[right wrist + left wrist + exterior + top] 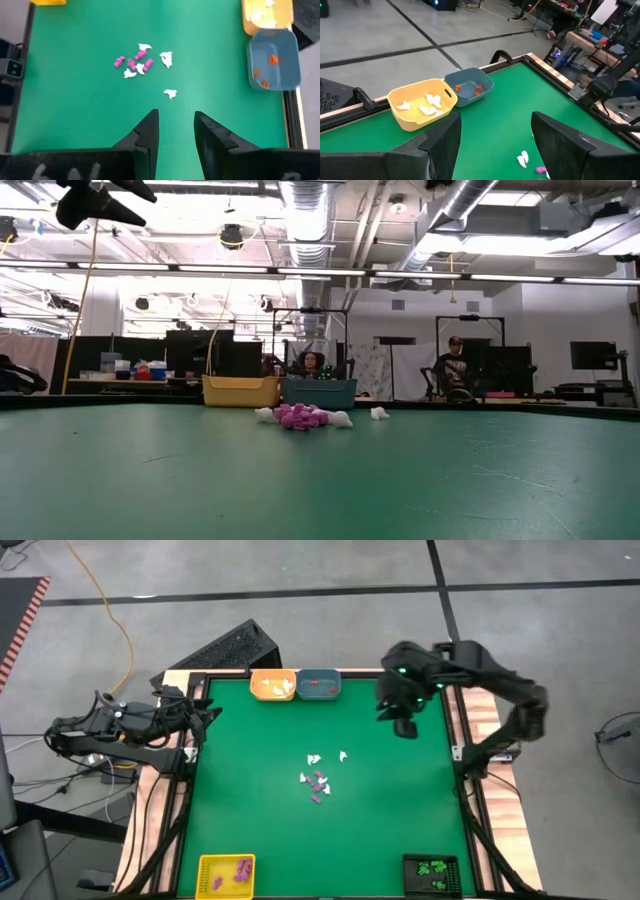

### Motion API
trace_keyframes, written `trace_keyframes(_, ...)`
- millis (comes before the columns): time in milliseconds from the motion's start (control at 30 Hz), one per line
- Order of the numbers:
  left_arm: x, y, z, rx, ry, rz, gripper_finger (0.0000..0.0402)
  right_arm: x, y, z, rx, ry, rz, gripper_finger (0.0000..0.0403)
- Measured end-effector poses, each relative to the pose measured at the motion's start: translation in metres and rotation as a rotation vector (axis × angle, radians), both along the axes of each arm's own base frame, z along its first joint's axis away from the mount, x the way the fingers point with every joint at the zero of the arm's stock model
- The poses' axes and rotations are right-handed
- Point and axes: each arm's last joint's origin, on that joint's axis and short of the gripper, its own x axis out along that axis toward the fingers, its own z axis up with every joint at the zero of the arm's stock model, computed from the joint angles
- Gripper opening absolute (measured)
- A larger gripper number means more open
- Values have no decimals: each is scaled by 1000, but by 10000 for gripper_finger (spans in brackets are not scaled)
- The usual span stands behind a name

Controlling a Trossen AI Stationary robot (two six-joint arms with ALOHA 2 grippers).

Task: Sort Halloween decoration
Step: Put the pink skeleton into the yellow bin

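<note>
Lying near the middle of the green table (250,790) is a small loose cluster of Halloween decoration (317,780): white and purple trinkets, close together, with one white piece (343,755) a little apart toward the far edge. Against the far edge stand an orange tray (273,686) holding white trinkets and, touching it, a blue tray (319,686) holding a few orange-red ones. A yellow tray (227,875) with purple pieces sits at the near left corner, and a black tray (433,875) with green pieces sits toward the near right corner. The right gripper (175,127) hangs above the table near the far right corner, beside the blue tray and well apart from the cluster; its fingers (148,131) stand parted with bare green cloth between them, holding nothing. The left gripper (495,142) waits over the table's left edge toward the far corner, its fingers spread wide and empty. In the room beyond the far edge, two people sit at desks.
</note>
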Motion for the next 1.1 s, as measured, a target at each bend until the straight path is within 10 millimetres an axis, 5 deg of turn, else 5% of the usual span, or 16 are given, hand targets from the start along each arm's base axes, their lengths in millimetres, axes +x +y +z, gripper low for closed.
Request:
trace_keyframes(200, 0, 0, 0, -9, -10, 15, 231, -26, -1, -48, 20, -85, -79, 118)
trace_keyframes(400, -1, 1, 0, 5, -11, 56, 231, -21, 2, -112, 63, -237, -132, 118)
trace_keyframes(667, -1, 1, 0, 16, -2, 59, 231, 14, 14, -208, 194, -361, -180, 118)
trace_keyframes(1100, -2, 2, -1, 25, 11, 72, 231, 95, 39, -290, 254, -396, -172, 118)
